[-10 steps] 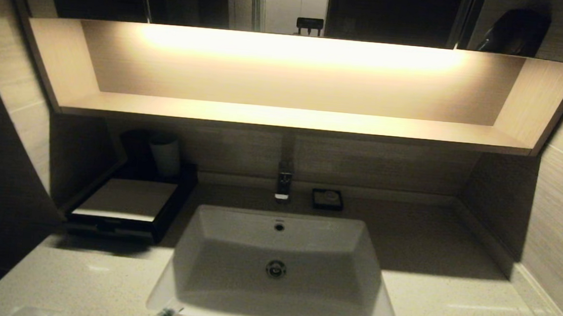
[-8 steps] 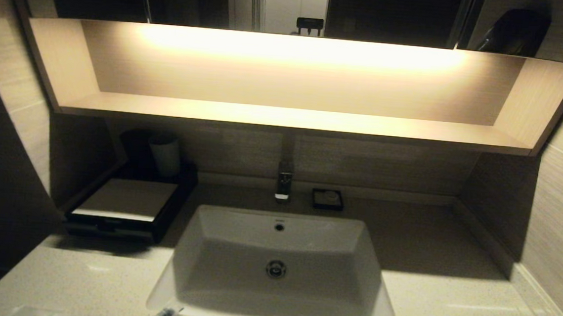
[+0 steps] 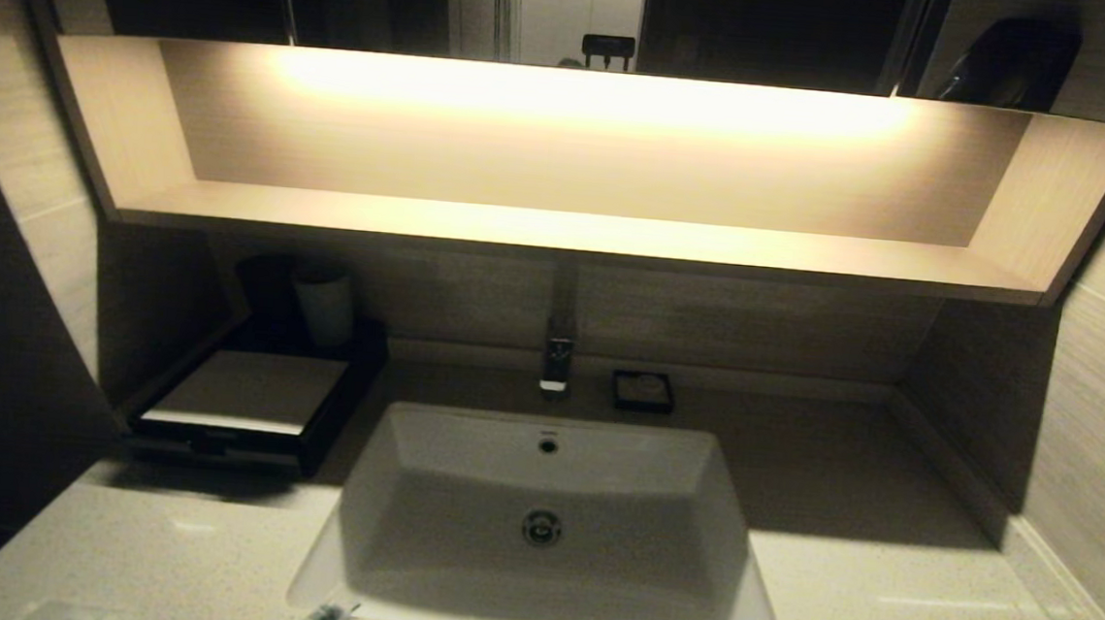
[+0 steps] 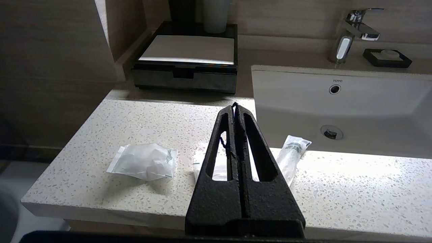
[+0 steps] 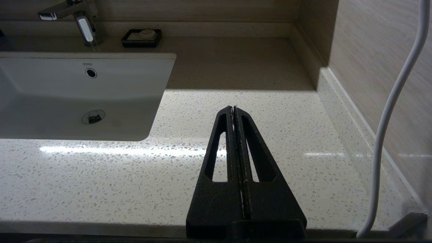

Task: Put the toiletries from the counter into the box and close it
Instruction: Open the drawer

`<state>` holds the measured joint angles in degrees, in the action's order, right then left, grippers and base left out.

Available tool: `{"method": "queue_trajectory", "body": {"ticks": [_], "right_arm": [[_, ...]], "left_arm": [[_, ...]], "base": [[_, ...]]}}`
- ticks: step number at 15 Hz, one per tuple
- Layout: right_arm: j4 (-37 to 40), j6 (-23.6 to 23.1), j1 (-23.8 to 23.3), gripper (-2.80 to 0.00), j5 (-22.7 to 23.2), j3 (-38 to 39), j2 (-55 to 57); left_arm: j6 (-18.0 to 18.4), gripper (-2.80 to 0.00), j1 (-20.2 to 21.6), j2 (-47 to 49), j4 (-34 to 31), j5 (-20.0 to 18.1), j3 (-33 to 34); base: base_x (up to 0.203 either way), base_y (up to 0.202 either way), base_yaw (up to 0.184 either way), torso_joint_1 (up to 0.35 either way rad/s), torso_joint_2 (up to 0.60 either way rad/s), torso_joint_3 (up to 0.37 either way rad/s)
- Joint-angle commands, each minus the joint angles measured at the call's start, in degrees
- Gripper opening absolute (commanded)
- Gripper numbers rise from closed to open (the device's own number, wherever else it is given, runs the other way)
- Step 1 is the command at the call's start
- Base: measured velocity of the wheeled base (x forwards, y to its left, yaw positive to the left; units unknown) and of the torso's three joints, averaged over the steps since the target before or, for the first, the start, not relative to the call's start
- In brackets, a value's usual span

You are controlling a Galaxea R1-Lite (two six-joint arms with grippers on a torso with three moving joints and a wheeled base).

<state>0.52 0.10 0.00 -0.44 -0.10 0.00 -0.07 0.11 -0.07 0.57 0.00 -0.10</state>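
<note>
Left gripper (image 4: pixel 235 105): fingers pressed together, holding nothing, poised above the front edge of the counter (image 4: pixel 111 114), left of the basin (image 4: pixel 337 101). Right gripper (image 5: pixel 233 108): likewise clenched and empty, above the bare counter to the right of the basin. Neither arm appears in the head view.

Toiletries lie on the counter's front left portion. A white sachet (image 4: pixel 143 161) with green marks rests flat, left of the left gripper. A white tube (image 4: pixel 293 152) with a green mark lies just beside the basin's front corner, and a further wrapped item (image 4: pixel 202 165) is partly hidden behind the gripper's fingers (its kind cannot be told). In the head view a slim clear-wrapped stick (image 3: pixel 322 617) shows at the basin's front left corner.

The box (image 4: pixel 186 60) stands at the back left, against the side wall, its drawer (image 4: pixel 184 78) pushed in. A pale cup (image 4: pixel 216 15) stands upright at its rear. A tap (image 4: pixel 351 33) and a small black dish (image 4: pixel 387 58) sit behind the basin.
</note>
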Motion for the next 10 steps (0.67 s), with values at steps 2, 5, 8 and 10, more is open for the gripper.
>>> {"method": "queue_trajectory", "body": {"ticks": [2,5,8,10], "right_arm": [[0.0,0.0,0.0,-2.80,0.0,0.0,0.0],[0.0,0.0,0.0,-2.80,0.0,0.0,0.0],[0.0,0.0,0.0,-2.80,0.0,0.0,0.0],[0.0,0.0,0.0,-2.80,0.0,0.0,0.0]], "left_arm": [[0.0,-2.80,0.0,0.1,0.0,0.0,0.0],[-0.1,-2.80,0.0,0.1,0.0,0.0,0.0],[0.0,-2.80,0.1,0.1,0.0,0.0,0.0],[0.1,-2.80,0.1,0.1,0.0,0.0,0.0]], "base": [[0.000,0.000,0.000,0.000,0.00,0.000],[0.000,0.000,0.000,0.000,0.00,0.000],[0.000,0.000,0.000,0.000,0.00,0.000],[0.000,0.000,0.000,0.000,0.00,0.000]]}}
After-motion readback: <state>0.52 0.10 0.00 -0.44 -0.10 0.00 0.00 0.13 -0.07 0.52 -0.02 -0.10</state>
